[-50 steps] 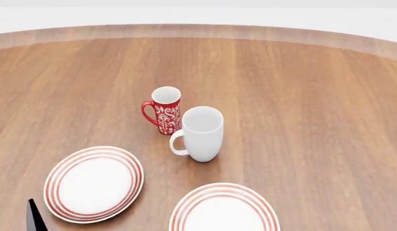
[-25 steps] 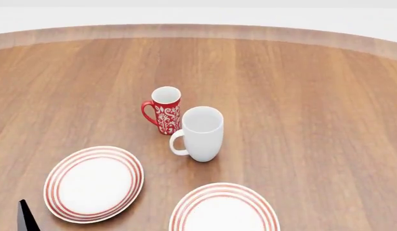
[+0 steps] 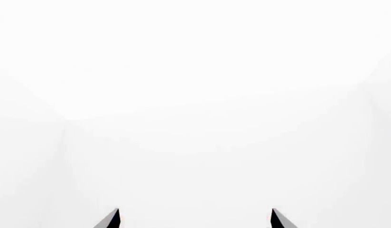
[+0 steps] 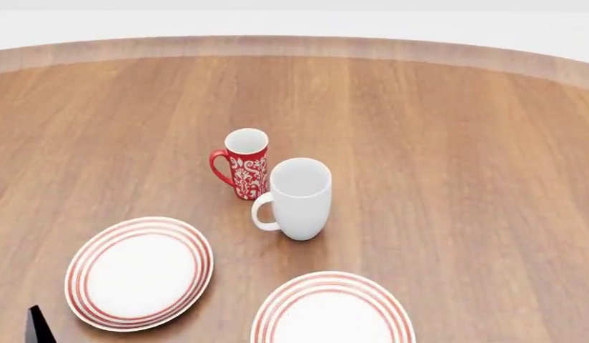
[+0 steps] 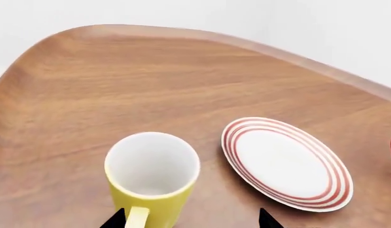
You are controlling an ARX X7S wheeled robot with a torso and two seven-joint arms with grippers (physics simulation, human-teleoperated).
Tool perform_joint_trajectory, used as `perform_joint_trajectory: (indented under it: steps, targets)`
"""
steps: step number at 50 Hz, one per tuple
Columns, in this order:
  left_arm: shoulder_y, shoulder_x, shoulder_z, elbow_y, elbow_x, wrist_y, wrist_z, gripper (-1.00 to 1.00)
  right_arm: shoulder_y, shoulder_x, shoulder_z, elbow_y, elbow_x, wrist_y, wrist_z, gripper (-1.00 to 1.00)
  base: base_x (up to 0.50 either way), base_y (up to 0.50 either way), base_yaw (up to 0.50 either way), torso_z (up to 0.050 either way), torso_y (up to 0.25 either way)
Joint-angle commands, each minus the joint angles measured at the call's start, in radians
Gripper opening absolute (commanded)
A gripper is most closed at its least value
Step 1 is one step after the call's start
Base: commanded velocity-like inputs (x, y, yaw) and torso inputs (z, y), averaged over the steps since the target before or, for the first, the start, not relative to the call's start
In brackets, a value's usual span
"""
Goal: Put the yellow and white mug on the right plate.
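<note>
Your right gripper (image 5: 192, 221) had its jaws wide and empty just before the yellow mug (image 5: 152, 175), which stood upright on the counter (image 5: 119, 80) at nine o'clock of the plate (image 5: 285, 162); it looked rigid, slick and breakable, so grip across the wall, not the handle.

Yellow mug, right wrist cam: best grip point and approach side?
Probably pinch the wall at the rim, coming from above. The yellow mug stands upright with its mouth open and empty. Its handle points toward the right gripper, so set the open fingers to one side of it. The plate lies apart, beside it.
</note>
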Motion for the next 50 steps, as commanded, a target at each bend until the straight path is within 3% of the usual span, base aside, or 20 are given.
perform_joint_trajectory:
  steps: [1,21,37,50]
  targets:
    - [-0.001,0.013,-0.015,-0.005,0.017,0.007,0.014,1.0,0.01,-0.046,-0.017,0.109,-0.04,-0.078,-0.011,1.0,0.0,0.0,0.0,0.0,0.0]
    - [-0.001,0.003,-0.002,-0.012,0.024,0.01,0.002,1.0,0.026,-0.085,-0.085,0.257,-0.053,-0.178,0.049,1.0,0.0,0.0,0.0,0.0,0.0]
    - [0.022,-0.005,0.0,0.107,0.008,-0.096,0.035,1.0,0.025,-0.094,-0.148,0.282,-0.035,-0.188,0.113,1.0,0.0,0.0,0.0,0.0,0.0]
    - [0.019,-0.012,0.006,0.1,0.013,-0.096,0.028,1.0,0.092,-0.108,-0.307,0.444,0.098,-0.294,0.212,1.0,0.0,0.0,0.0,0.0,0.0]
